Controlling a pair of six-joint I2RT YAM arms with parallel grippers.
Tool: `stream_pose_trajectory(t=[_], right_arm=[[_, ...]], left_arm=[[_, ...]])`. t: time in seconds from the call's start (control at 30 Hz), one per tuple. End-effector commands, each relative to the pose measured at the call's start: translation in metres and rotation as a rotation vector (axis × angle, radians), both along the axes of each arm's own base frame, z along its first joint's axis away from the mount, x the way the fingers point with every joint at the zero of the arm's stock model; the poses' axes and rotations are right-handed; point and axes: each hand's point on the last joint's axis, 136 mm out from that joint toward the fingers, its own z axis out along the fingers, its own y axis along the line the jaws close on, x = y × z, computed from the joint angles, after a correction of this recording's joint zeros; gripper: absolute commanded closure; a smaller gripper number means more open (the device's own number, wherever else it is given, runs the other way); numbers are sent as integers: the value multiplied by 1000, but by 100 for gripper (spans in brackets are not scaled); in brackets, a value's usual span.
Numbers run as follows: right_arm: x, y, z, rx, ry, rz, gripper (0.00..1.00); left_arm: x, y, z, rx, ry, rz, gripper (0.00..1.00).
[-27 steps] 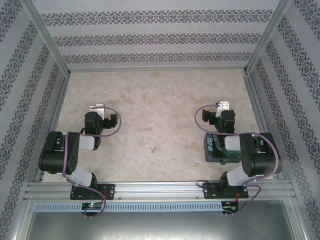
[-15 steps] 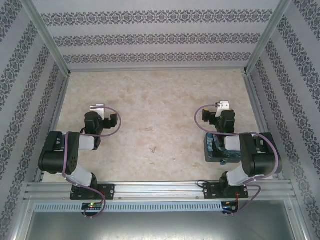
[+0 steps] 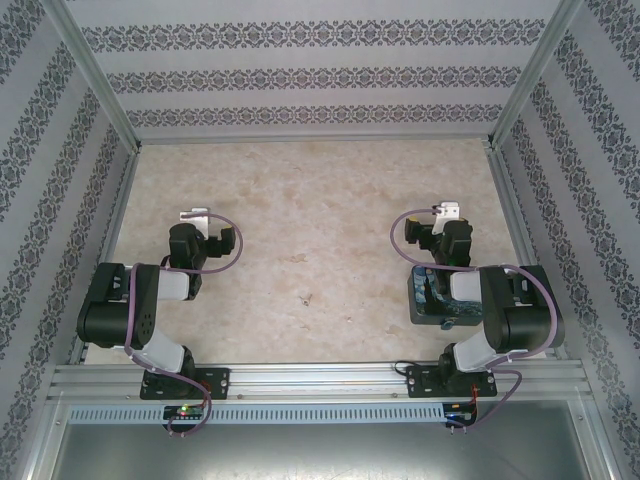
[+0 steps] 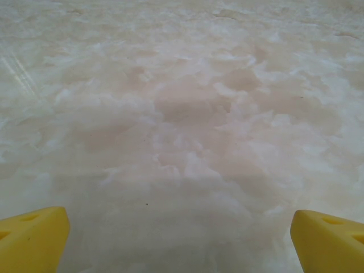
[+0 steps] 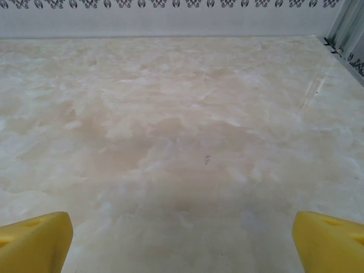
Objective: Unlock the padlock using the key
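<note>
So the marble-look table took up most of the overhead shot, and it was mostly bare. Both arms sat folded back near their bases, the left arm on one side and the right arm on the other, well apart from each other.

The left gripper had its yellow fingers spread wide with nothing between them, just tabletop. Same deal with the right gripper: fingers spread wide, nothing pinched.

Half tucked under the right arm there was a dark block lying on the table. My guess was that's a box, but too much of it was covered to be sure. Out in the middle, between the two arms and near the front edge, lay a small dark speck, probably just a mark on the tabletop, though it was way too tiny to say for certain.

Stage-wise I'd call this the very start, nothing picked up yet. The next move looked like the right arm reaching to the box beside it.
</note>
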Motion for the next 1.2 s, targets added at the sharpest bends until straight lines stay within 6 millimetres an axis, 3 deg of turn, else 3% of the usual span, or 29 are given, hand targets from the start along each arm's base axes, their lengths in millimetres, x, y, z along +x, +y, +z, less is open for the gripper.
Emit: stream_pose_trajectory(t=[0.0,0.23,0.4,0.6,0.67,0.8,0.9,1.0,1.17], right_arm=[[6,2,15,24,-52,17,2],[-7,-29,47,4,-53,-193,2],[-8,-34,96,225,12,-266,2],[-29,-3,122,444,79,-160,2],[-46,-9,115,489,120,-231,2],[-106,-39,81,497,313,-516,2],[-144,-59,68,445,389,-661,2],[-168,-78,59,416,416,-764,2],[-194,-100,30,461,506,-905,2]], left_arm=[[8,1,13,10,-45,-17,0],[12,-2,37,2,-7,-37,0],[17,-8,67,-16,-3,-68,0],[31,-12,113,-183,23,2,0],[33,-18,121,-266,42,27,0],[31,-45,126,-421,126,26,0],[24,-80,124,-465,211,-28,0],[12,-121,123,-467,267,-108,0],[-12,-184,120,-464,305,-236,0]])
